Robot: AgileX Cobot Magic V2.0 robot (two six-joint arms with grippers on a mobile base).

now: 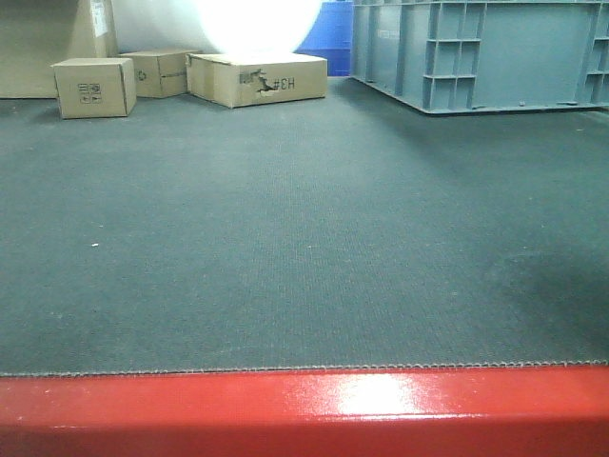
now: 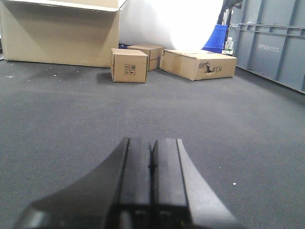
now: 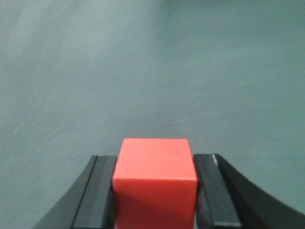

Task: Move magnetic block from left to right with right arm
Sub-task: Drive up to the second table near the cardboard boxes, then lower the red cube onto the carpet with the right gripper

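The right gripper (image 3: pixel 155 200) holds the magnetic block (image 3: pixel 155 179) firmly between both fingers, above the grey mat (image 3: pixel 143 71). The left gripper (image 2: pixel 152 191) is closed on nothing. To carry well, keep the squeeze steady and lower the block flat (no tilt) on the right side before opening.

The small solid red magnetic cube (image 3: pixel 155 179) sat between the right gripper's (image 3: pixel 155 191) two black fingers (image 3: pixel 101 191), touching both, with grey textured matting (image 3: pixel 152 71) spreading ahead of it. Ahead of the left gripper (image 2: pixel 152 186) (its jaws pressed together on nothing) lay matting, then three small tan cardboard boxes (image 2: pixel 128 65) far beyond, a large cardboard box (image 2: pixel 59 33) to their left, and a grey plastic crate (image 2: pixel 276 43) to the right.
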